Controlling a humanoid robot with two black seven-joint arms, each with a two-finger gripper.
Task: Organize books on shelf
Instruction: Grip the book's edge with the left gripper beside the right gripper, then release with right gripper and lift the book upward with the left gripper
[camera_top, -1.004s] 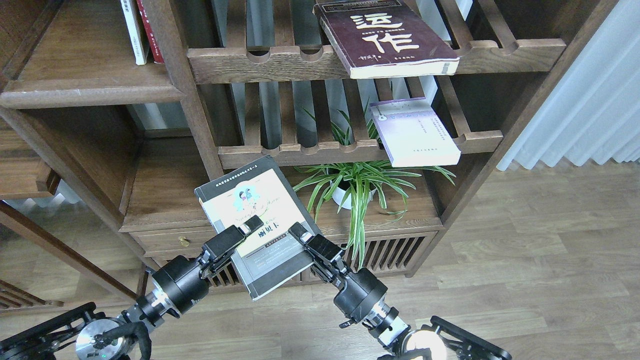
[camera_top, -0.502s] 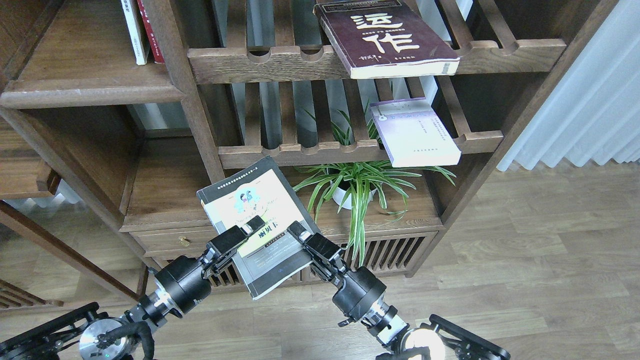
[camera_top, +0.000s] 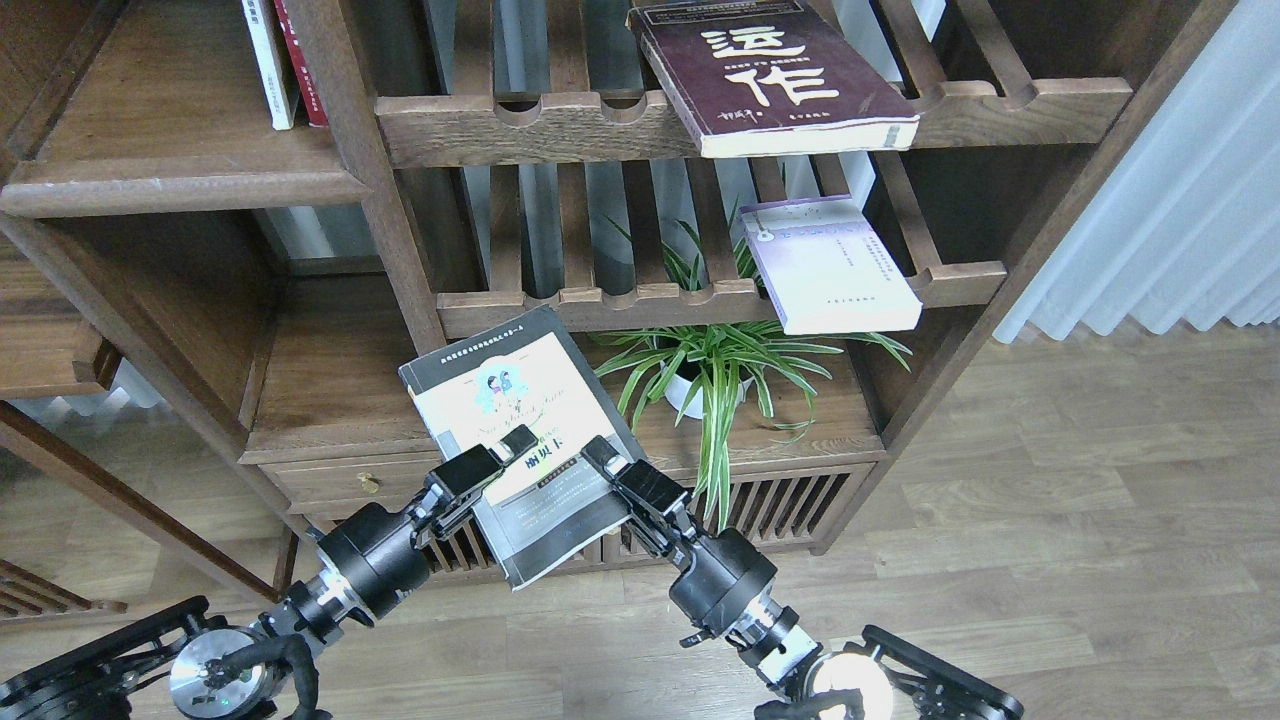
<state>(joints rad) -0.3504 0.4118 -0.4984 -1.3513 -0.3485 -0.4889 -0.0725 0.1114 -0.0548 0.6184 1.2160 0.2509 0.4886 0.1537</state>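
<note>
Head view, black-grey book (camera_top: 520, 440) between both fingers (camera_top: 517, 440)

Solid shelf (camera_top: 170, 150) top left mostly bare, 2 upright books (camera_top: 283, 62) at its back right, post (camera_top: 365, 170) bordering its right side

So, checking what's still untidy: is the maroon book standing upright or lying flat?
Lying flat. The maroon book rests cover-up on the top slatted rack, its front corner overhanging the rail.

Dark-brown wood with visible grain is seen in the shelf (camera_top: 180, 185) at upper left. A glossy paper cover is shown by the maroon book (camera_top: 770, 80), and matt black casing by the left gripper (camera_top: 490, 462).
</note>
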